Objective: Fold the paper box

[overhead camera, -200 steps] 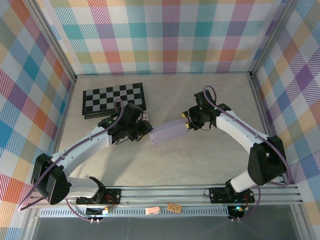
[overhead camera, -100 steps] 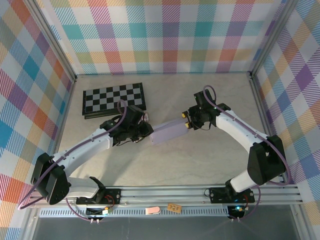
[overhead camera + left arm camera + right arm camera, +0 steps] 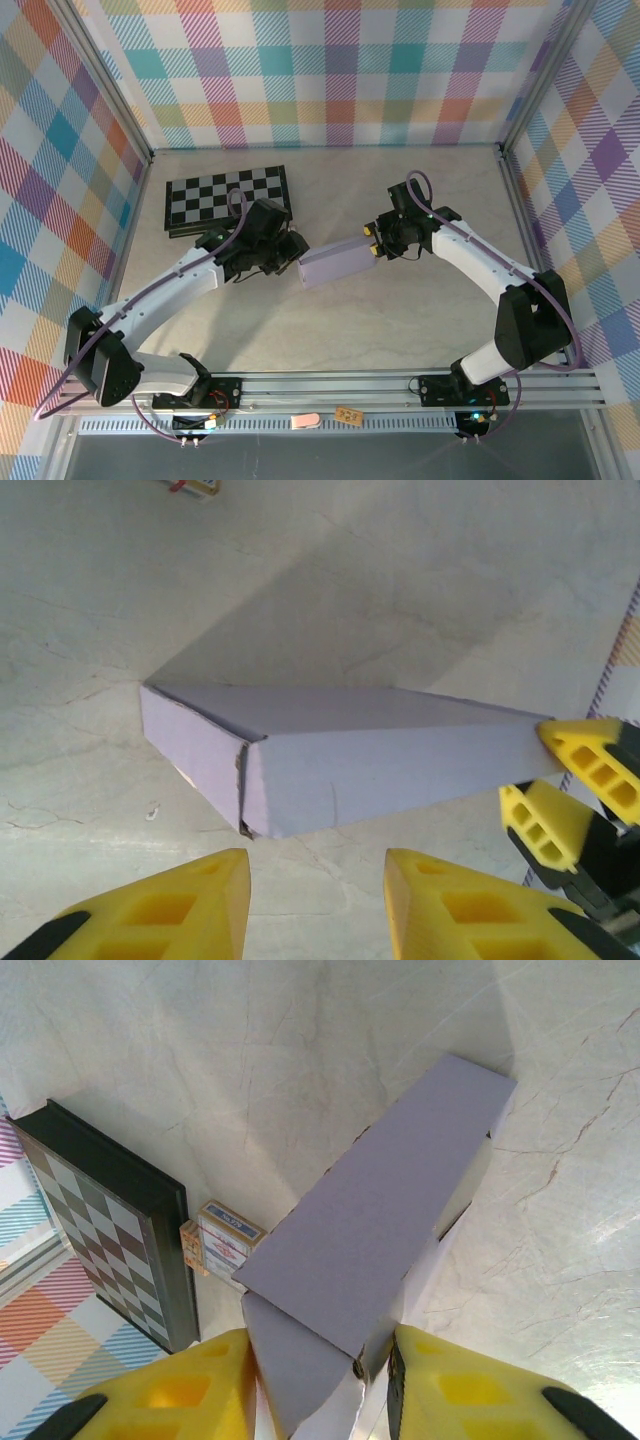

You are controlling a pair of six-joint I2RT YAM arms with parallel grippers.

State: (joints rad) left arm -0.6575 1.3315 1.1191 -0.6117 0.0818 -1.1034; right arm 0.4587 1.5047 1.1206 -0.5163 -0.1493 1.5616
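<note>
Box (image 3: 338, 262) at centre frame, nearly closed; you look to be on the last end fold.
Your right gripper (image 3: 375, 242) pinches its right end; your left gripper (image 3: 293, 246) waits part-open and empty beside the left end. That end likely needs pressing shut next.

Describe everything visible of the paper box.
The paper box is lavender card, folded into a long, shallow closed shape, with cream-white showing at its seams. It is angled at the middle of the table. The right gripper clamps one end; the left gripper is open just short of the other.
</note>
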